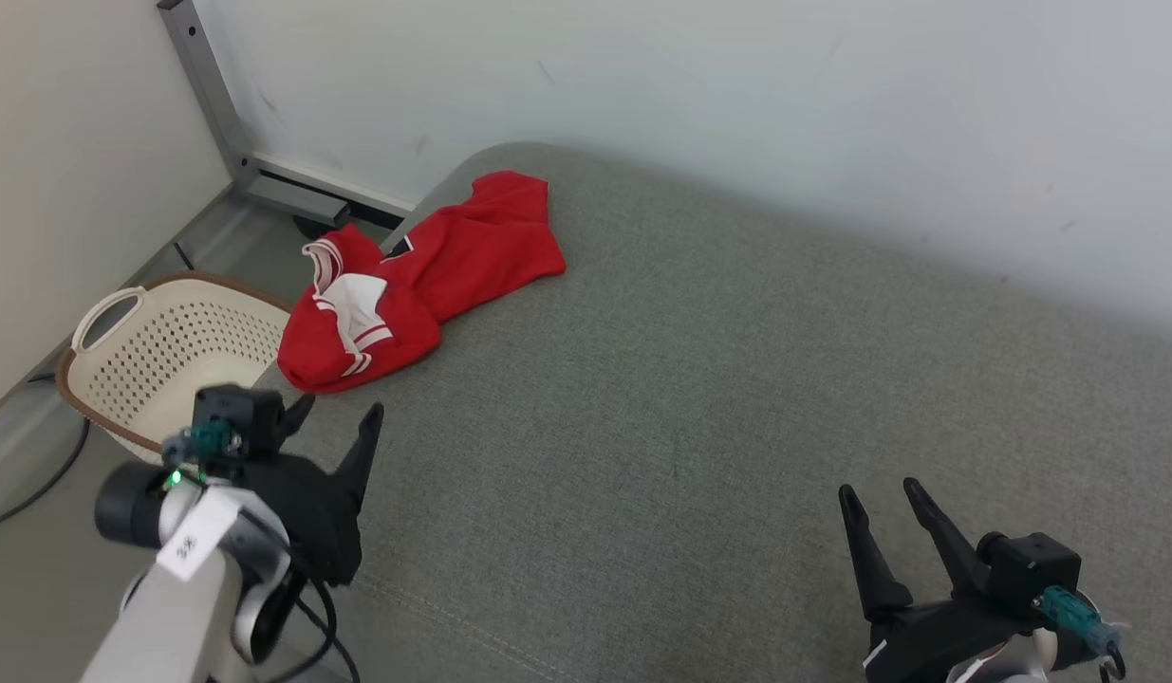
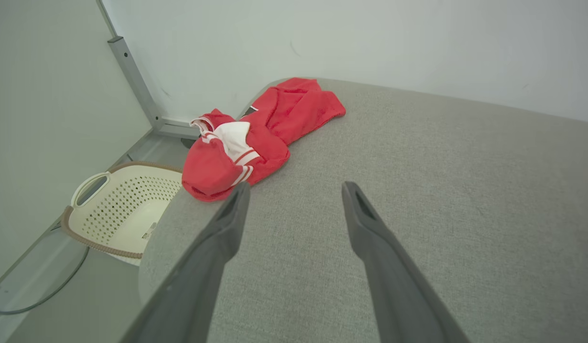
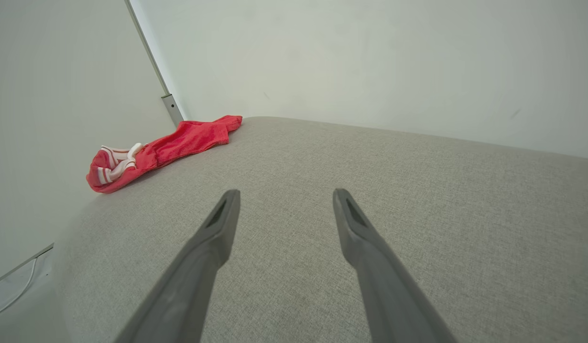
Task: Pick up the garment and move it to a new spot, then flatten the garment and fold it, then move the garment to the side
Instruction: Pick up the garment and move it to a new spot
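Left to right, from the head view:

- Basket [image 1: 106, 308]: cream, perforated, brown rim. It sits on the floor off the left edge of the cushion. A dark cable [image 1: 35, 484] runs on the floor beside it.
- Left tool [image 1: 340, 408]: over the near left edge of the cushion, fingers pointing toward the garment. The 2 fingers are spread wide with nothing between them. In the left wrist view the left fingertip [image 2: 239, 195] lines up right at the garment's near hem. I can't tell if it touches.
- Post [image 1: 211, 95]: grey metal, slanting down to the floor behind the basket, against the wall [image 1: 737, 95].
- Garment [image 1: 424, 280]: red with white striped trim, crumpled in 1 heap. It's at the far left corner of the cushion, lying along the left edge just past the basket. The striped end is toward me, the plain red end toward the wall.
- Cushion [image 1: 690, 398]: grey fabric, rounded far left corner, bare from the middle to the right.
- Right tool [image 1: 880, 489]: low at the near right, over the cushion and well apart from the garment. Its 2 fingers are also spread wide, holding nothing. In the right wrist view the garment [image 3: 165, 147] is far off to the upper left.
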### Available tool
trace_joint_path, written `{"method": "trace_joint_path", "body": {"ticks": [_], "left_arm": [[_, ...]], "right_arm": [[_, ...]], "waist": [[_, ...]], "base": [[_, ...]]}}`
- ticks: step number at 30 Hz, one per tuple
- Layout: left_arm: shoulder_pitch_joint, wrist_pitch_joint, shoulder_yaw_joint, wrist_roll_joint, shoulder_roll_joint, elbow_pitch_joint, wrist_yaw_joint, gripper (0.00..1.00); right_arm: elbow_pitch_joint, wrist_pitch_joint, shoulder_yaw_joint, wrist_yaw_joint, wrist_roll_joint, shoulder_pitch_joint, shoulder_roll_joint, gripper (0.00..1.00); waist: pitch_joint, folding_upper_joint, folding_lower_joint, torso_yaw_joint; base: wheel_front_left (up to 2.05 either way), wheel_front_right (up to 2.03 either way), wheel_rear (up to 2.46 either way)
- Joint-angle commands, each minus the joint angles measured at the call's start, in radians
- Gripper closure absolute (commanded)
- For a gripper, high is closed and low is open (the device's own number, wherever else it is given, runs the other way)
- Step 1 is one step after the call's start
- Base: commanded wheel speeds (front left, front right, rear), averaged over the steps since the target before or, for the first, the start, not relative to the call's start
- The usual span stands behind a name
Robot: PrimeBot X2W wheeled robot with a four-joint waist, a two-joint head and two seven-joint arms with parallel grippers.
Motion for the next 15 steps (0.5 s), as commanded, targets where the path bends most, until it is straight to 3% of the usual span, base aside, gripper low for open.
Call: {"method": "trace_joint_path", "body": {"ticks": [1, 7, 15], "left_arm": [[-0.064, 0.041, -0.005, -0.001, 0.006, 0.034, -0.006, 0.00], [-0.236, 0.200, -0.013, 0.004, 0.013, 0.166, -0.001, 0.00], [-0.398, 0.292, 0.002, -0.010, 0.017, 0.308, 0.017, 0.00]], "right_arm": [[-0.026, 0.017, -0.003, -0.001, -0.019, -0.004, -0.003, 0.00], [-0.177, 0.099, -0.014, -0.001, -0.079, -0.007, -0.003, 0.00], [-0.423, 0.247, -0.020, -0.001, -0.167, 0.026, -0.003, 0.00]], "waist": [[0.037, -0.0001, 0.0000, 0.002], [0.130, -0.0001, 0.0000, -0.020], [0.264, -0.0001, 0.0000, -0.045]], "base": [[0.00, 0.00, 0.00], [0.00, 0.00, 0.00], [0.00, 0.00, 0.00]]}}
